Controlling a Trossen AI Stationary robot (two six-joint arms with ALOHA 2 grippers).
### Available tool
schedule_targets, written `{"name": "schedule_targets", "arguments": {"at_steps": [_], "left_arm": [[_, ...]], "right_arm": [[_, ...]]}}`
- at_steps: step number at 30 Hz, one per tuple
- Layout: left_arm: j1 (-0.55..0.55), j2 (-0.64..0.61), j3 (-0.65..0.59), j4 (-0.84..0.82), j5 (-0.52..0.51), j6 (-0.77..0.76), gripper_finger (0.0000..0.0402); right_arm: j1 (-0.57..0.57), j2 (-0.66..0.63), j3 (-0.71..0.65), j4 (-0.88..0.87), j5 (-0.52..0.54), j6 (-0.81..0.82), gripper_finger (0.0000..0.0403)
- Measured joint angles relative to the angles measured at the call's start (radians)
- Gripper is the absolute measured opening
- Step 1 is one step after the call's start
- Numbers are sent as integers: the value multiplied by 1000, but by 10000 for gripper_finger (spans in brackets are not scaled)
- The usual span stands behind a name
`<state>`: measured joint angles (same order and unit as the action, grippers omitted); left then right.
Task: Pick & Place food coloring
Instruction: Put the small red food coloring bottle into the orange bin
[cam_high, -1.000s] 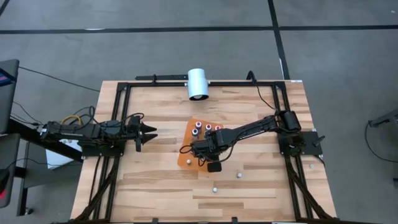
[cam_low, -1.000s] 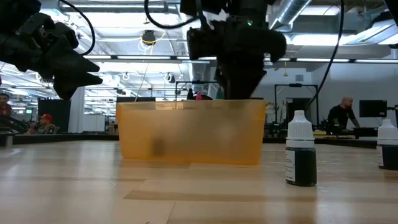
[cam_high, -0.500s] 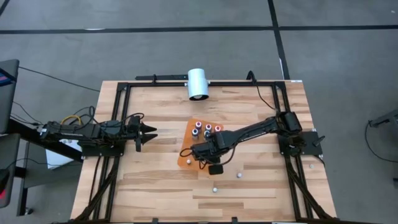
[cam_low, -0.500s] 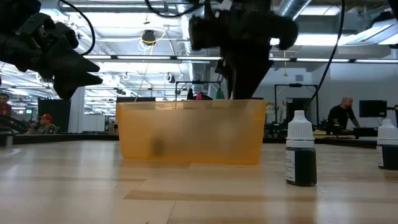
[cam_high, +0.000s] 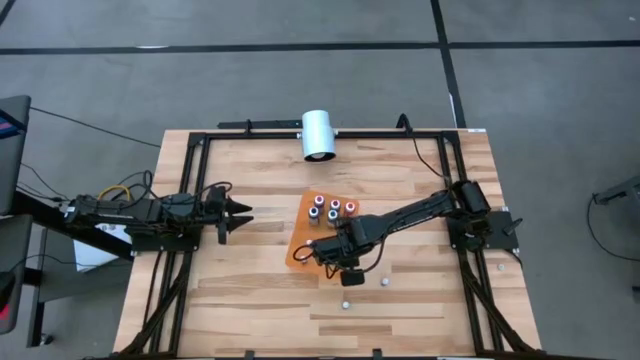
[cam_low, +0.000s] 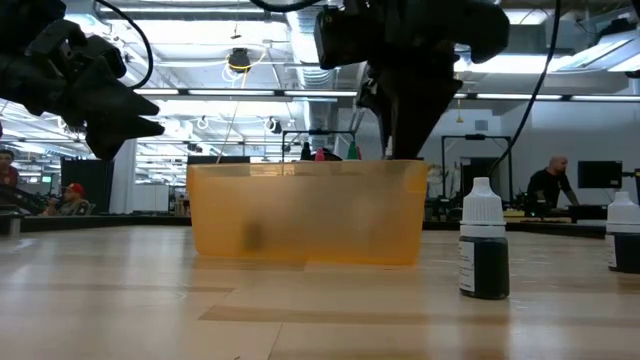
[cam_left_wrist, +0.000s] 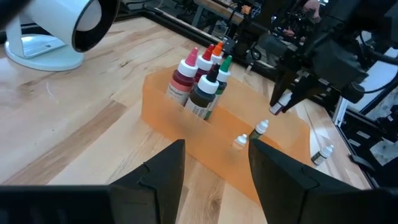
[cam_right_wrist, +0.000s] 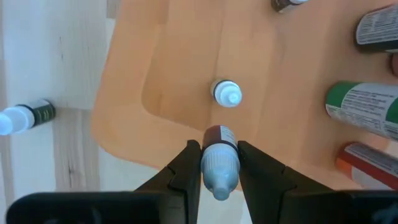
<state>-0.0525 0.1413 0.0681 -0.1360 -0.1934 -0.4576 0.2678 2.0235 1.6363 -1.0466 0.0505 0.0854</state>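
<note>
The right gripper (cam_right_wrist: 219, 163) is clamped on 1 small food coloring bottle (cam_right_wrist: 219, 167), white tip pointing at the camera, and holds it above the near edge of the orange tray (cam_right_wrist: 180, 74). Judged from that, the risk is a release too close to the rim: the bottle could catch the low wall and tip back onto the counter (cam_high: 250, 290), or land on the white-capped bottle (cam_right_wrist: 226, 94) standing in the tray just beyond and knock it over. Farther in, the tray holds a cluster of about 5 bottles (cam_left_wrist: 200, 81) with red, orange, green and dark tops, upright and touching, though the exact count is hard to read. 2 bottles (cam_high: 383, 282) wait outside the tray. The left gripper (cam_high: 236, 212) hangs well apart, fingers parted and empty.
</note>
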Motion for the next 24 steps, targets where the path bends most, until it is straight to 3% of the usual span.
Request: {"name": "schedule_targets", "arguments": {"at_steps": [7,17,24], "left_arm": [[0,0,0,-1,14,-5,169],[0,0,0,-1,13,-3,169],[0,0,0,-1,13,2,169]], "right_arm": [[29,0,3,0,-53,3,92],[37,0,3,16,-49,66,92],[26,2,79,15,-45,40,92]]}}
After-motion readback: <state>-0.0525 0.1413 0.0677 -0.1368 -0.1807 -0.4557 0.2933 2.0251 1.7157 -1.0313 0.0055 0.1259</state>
